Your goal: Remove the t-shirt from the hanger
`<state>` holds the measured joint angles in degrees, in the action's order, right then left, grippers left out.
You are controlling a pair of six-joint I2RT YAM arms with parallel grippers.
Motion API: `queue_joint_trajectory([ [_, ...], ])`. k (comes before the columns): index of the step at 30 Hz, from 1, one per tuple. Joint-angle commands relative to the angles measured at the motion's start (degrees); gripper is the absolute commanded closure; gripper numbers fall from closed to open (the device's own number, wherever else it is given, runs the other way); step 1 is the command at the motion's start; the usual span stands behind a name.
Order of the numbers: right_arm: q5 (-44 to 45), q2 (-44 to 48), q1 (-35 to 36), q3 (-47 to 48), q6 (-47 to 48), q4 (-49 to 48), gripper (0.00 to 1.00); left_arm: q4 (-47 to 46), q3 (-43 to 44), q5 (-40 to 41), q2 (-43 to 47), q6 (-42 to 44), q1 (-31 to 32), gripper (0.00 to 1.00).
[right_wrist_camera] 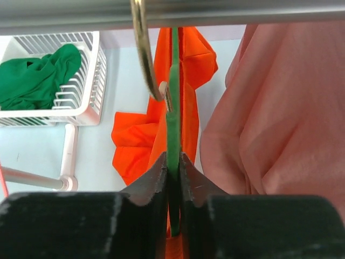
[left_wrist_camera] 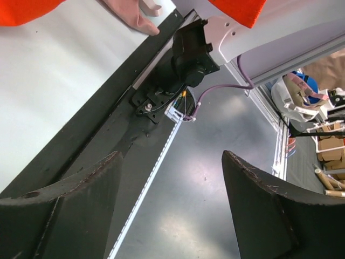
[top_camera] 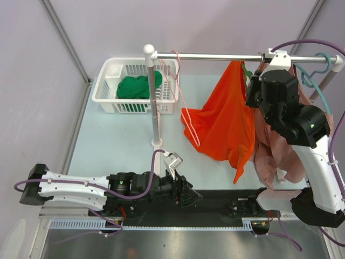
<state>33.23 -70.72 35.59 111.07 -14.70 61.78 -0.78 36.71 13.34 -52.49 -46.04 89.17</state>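
An orange t-shirt [top_camera: 223,121] hangs from a green hanger [right_wrist_camera: 173,113] whose metal hook [right_wrist_camera: 141,48] sits over the metal rail [top_camera: 215,55]. The shirt droops to the left and down toward the table. My right gripper [right_wrist_camera: 172,162] is up at the rail, shut on the green hanger with the orange shirt [right_wrist_camera: 143,135] behind it. In the top view the right gripper [top_camera: 253,83] is just right of the shirt. My left gripper [top_camera: 191,197] lies low at the table's near edge, open and empty, its fingers [left_wrist_camera: 81,189] wide apart.
A pink garment [top_camera: 275,151] hangs right of the orange shirt, next to a teal hanger [top_camera: 318,81]. A pink empty hanger [top_camera: 180,91] hangs left. A white basket [top_camera: 116,100] with a green garment [top_camera: 137,86] stands at the back left. The rack's post [top_camera: 155,102] stands mid-table.
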Motion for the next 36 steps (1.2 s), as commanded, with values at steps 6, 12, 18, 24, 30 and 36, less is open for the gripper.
queue_joint_trajectory([
  [6,-2.56,3.57,-2.2,-2.26,3.45,-8.86,1.0,-0.54,3.55,2.12,1.25,1.48,0.4,0.21],
  [12,-5.46,7.34,-2.2,-1.82,3.19,-12.21,1.0,0.42,3.9,4.14,1.6,1.74,0.4,0.2],
  [18,-8.53,12.7,-2.28,-5.41,3.89,-13.79,1.0,3.59,3.19,7.48,2.91,0.6,0.31,0.13],
  [24,-15.73,23.31,-2.19,-15.07,4.68,-18.25,1.0,4.91,3.02,8.72,3.89,0.34,-0.83,0.07],
  [30,-22.68,33.7,-2.19,-30.18,5.56,-24.15,1.0,3.68,0.3,6.35,4.68,-2.46,-6.09,0.07],
  [36,-26.47,41.27,-2.2,-49.0,0.48,-32.49,1.0,-3.7,-7.0,2.47,6.52,-6.68,-9.53,0.1],
])
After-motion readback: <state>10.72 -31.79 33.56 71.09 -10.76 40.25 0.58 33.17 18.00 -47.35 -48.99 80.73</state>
